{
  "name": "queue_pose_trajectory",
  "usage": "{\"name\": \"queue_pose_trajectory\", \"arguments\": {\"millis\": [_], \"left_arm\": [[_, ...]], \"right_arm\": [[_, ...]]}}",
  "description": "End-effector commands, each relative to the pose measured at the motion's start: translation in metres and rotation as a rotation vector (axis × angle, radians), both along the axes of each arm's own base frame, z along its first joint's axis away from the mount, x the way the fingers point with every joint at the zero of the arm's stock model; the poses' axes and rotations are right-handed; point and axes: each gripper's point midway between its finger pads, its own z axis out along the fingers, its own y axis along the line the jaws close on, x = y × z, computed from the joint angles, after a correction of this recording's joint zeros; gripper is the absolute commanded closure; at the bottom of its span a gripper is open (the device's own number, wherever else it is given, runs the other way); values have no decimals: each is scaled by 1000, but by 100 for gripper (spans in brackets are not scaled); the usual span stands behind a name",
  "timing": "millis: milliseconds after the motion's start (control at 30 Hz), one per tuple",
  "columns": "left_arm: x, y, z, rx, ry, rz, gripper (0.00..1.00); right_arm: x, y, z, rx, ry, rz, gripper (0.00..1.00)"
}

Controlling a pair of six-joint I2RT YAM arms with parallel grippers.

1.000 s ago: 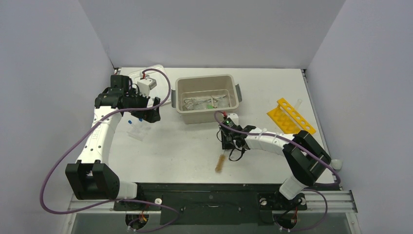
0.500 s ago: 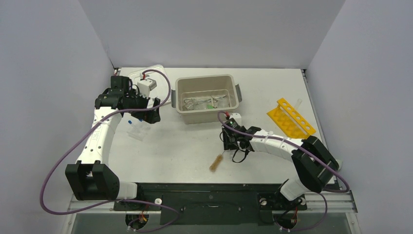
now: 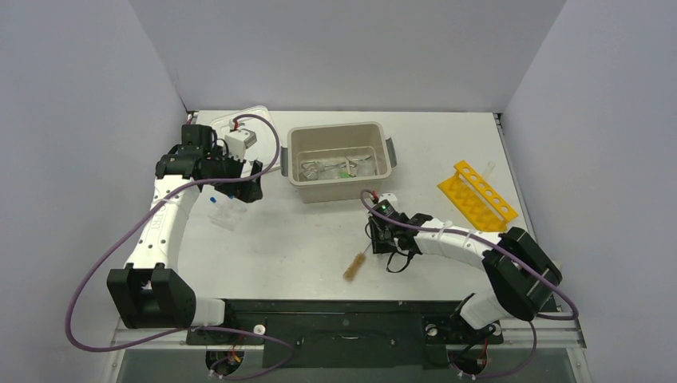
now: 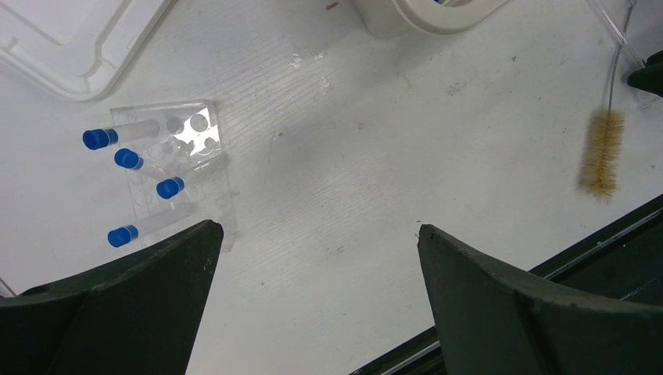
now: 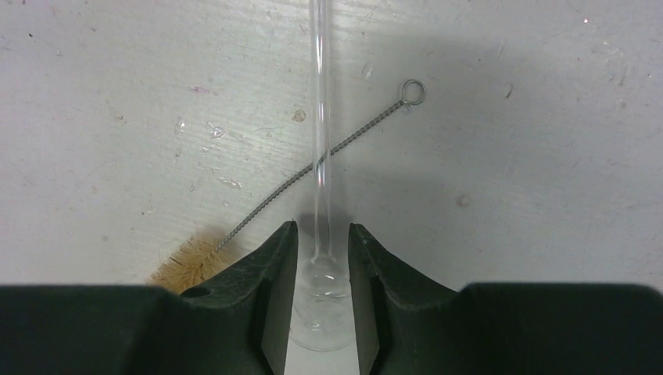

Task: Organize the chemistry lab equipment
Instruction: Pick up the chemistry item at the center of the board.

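At the far middle of the bench (image 3: 303,239), the beige tub (image 3: 339,190) is found to hold several items already. Metal tools (image 3: 315,169) and a green-marked piece (image 3: 346,171) are made out on its floor, too small to be identified further. Its white lid (image 3: 254,116) is laid off at the far left corner. Near the left edge, a clear rack (image 4: 176,156) is seen with four blue-capped tubes (image 4: 98,138) in it. The left gripper (image 4: 317,230) is held above the bench near it, with its jaws spread wide and nothing between them. By the right edge a yellow rack (image 3: 477,191) is placed, with what appears to be a slender clear item (image 3: 488,167) at its far end.

Toward the near middle, two items are left loose on the bench: the wire brush (image 5: 188,264) and a clear glass tube (image 5: 320,117), which is laid across the brush's twisted wire handle. The right gripper (image 5: 322,228) is set low over the tube's rounded end, jaws narrow on either side of it. Whether the glass is actually clamped cannot be told.

Progress is judged as partial. Part of the equipment is stowed, while the glass tube, the brush and the blue-capped tubes with their rack are judged outstanding. Whether the lid is meant to be fitted cannot be determined.
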Motion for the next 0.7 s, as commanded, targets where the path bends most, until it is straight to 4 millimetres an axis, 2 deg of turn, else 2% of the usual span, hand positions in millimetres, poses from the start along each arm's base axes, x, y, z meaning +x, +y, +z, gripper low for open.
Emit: {"name": "queue_pose_trajectory", "arguments": {"millis": [0,133,200,300,367,500,567,667], "left_arm": [[4,3,16,12,-74,-2,3],[4,3,16,8,-70,-2,3],[4,3,16,7,-70,-2,3],[5,4,17,13,-72,-1,3],[5,4,17,16,-73,-1,3],[5,4,15,14,-67,-2,3],[6,3,14,11,-64,-3,3],[7,2,14,7,-64,-3,3]], "right_arm": [[6,7,-4,20,-14,11,74],[9,6,-11,-4,-10,8,76],[11,6,-14,-11,-11,4,81],[15,3,-12,-28,-23,-5,98],[16,0,-6,-35,-37,-7,100],[16,-4,23,-16,-85,-4,100],[14,-3,45,14,-113,13,100],[9,1,89,82,-169,79,100]]}}
